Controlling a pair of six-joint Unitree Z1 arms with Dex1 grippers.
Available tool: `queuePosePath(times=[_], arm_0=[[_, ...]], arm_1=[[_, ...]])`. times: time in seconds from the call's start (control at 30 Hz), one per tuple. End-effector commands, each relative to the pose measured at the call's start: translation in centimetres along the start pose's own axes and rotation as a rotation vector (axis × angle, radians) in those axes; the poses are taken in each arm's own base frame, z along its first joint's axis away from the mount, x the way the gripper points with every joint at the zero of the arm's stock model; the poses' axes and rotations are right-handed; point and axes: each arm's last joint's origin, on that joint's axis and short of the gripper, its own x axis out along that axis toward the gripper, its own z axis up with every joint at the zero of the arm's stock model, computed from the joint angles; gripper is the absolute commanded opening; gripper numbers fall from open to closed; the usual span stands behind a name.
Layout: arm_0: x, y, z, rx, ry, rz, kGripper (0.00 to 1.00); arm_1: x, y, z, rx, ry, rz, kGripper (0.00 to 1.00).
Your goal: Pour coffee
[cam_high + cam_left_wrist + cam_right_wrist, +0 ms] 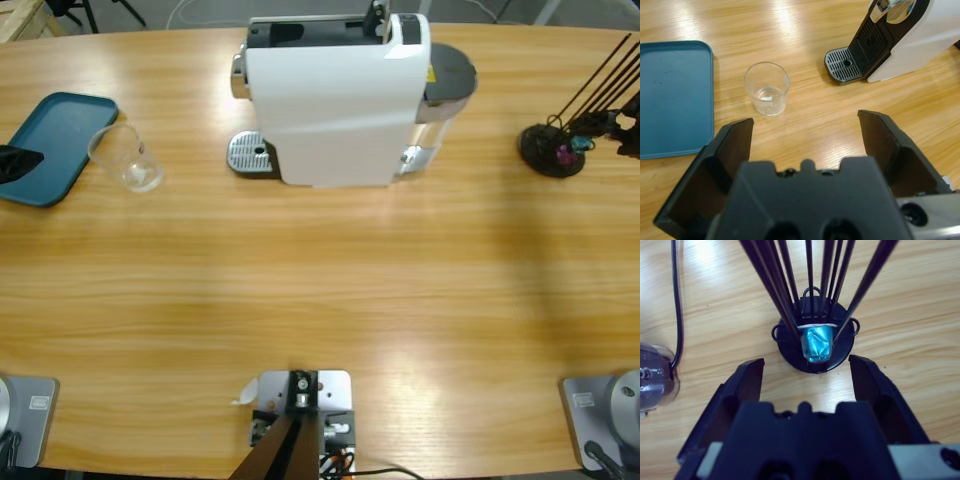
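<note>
The wooden desk (320, 290) carries a white coffee machine (335, 100) at the middle of its far edge, with its metal drip grille (250, 155) facing the left end. A clear glass (128, 158) stands upright near the far left corner, just beside a teal tray (55, 145) and apart from the drip grille. In the left wrist view the glass (767, 89) shows nothing more than a faint pale trace at its bottom; whether that is coffee cannot be told.

The left gripper (805, 125) hovers above bare wood, jaws spread wide and holding nothing, with the glass ahead of them, the tray (672, 95) to one side and the machine's grille (844, 64) to the other.

The right gripper (806, 362) is likewise wide and holding nothing. It looks down on a black wire capsule holder (812, 342) near the desk's far right corner (552, 148). A blue foil capsule (816, 342) sits at the base of the holder, just beyond the jaws and not between them.
</note>
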Motion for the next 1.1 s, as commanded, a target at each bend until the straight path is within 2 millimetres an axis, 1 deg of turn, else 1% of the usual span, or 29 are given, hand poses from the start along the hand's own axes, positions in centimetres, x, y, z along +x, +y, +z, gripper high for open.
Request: queuePosePath(times=[0.03, 0.4, 0.43, 0.5, 0.53, 0.57, 0.6, 0.63, 0.67, 0.77, 0.8, 0.87, 0.9, 0.93, 1.1], arm_0=[[0.36, 0.29, -1.10, 0.004, 0.015, 0.018, 0.899], [0.41, 0.29, -1.13, 0.004, 0.016, 0.019, 0.899], [0.43, 0.29, -1.12, 0.004, 0.017, 0.019, 0.899], [0.45, 0.29, -1.12, 0.004, 0.017, 0.019, 0.899], [0.45, 0.29, -1.12, 0.004, 0.017, 0.019, 0.899], [0.45, 0.29, -1.12, 0.004, 0.017, 0.019, 0.899], [0.45, 0.29, -1.12, 0.004, 0.017, 0.019, 0.899], [0.45, 0.29, -1.12, 0.004, 0.017, 0.020, 0.899], [0.45, 0.29, -1.12, 0.004, 0.017, 0.021, 0.899], [0.45, 0.30, -1.12, 0.004, 0.017, 0.023, 0.899], [0.45, 0.31, -1.12, 0.004, 0.016, 0.024, 0.899], [0.45, 0.31, -1.12, 0.004, 0.016, 0.024, 0.899], [0.47, 0.31, -1.11, 0.004, 0.016, 0.024, 0.899], [0.50, 0.31, -1.13, 0.004, 0.017, 0.024, 0.899], [0.50, 0.31, -1.13, 0.004, 0.017, 0.024, 0.899]], arm_1=[[1.25, -0.31, -0.15, -0.003, 0.030, -0.029, 0.674], [1.53, -0.27, -0.03, 0.002, 0.024, -0.035, 0.658], [1.57, -0.30, -0.02, 0.003, 0.024, -0.039, 0.611], [1.64, -0.35, 0.00, 0.008, 0.024, -0.042, 0.589], [1.69, -0.35, -0.01, 0.009, 0.025, -0.043, 0.549], [1.74, -0.34, -0.03, 0.009, 0.027, -0.043, 0.462], [1.77, -0.35, -0.03, 0.010, 0.028, -0.045, 0.460], [1.80, -0.36, -0.03, 0.010, 0.028, -0.047, 0.421], [1.82, -0.37, -0.04, 0.010, 0.029, -0.050, 0.335], [1.95, -0.41, -0.05, 0.017, 0.031, -0.059, 0.311], [1.98, -0.41, -0.06, 0.018, 0.031, -0.061, 0.225], [2.11, -0.44, -0.08, 0.022, 0.034, -0.068, 0.191], [2.15, -0.44, -0.09, 0.022, 0.035, -0.070, 0.119], [2.17, -0.46, -0.10, 0.022, 0.036, -0.073, 0.087], [2.16, -0.50, -0.12, 0.023, 0.037, -0.078, 0.084]])
